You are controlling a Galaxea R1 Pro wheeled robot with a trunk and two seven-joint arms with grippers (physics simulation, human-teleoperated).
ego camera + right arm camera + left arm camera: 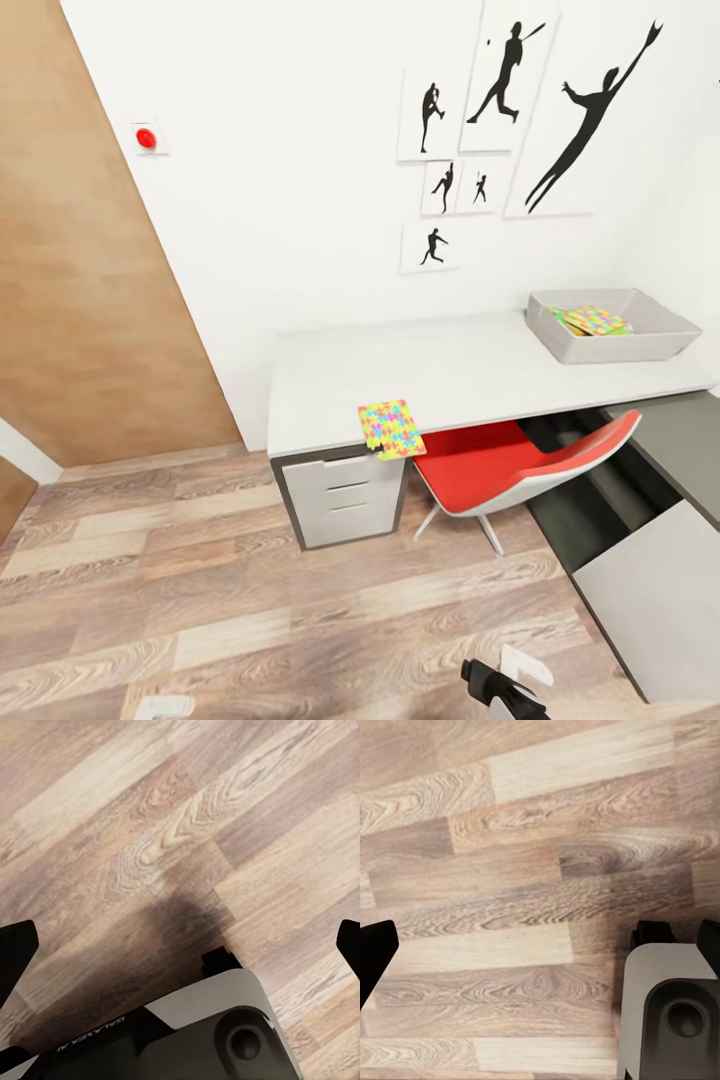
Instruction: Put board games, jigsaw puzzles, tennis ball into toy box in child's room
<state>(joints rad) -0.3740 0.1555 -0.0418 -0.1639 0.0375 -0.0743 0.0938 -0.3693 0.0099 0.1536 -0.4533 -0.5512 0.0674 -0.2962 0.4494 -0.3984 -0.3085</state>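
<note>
Head view: the desk (470, 375) stands against the white wall, its white drawers (345, 495) under its near-left end. One jigsaw puzzle (390, 428) lies flat at the desk's front edge, just above the drawers, one corner overhanging. The toy box (612, 325) sits at the desk's far-right end; a second jigsaw puzzle (595, 320) lies inside it on top of a green-edged flat box that is mostly covered. A red chair (520, 465) is tucked under the desk, right of the drawers. Black silhouette prints (520, 120) hang on the wall above the desk. A dark grey cabinet (670, 440) adjoins the desk's right end.

Left wrist view: my left pincer (540, 945) hangs over the wood plank floor (532, 855), well short of the desk. Its fingers are wide apart and hold nothing.

Right wrist view: my right pincer (180, 941) also hangs over the floor, fingers spread wide, empty. A grey part of my base (187, 1035) lies below it.
</note>
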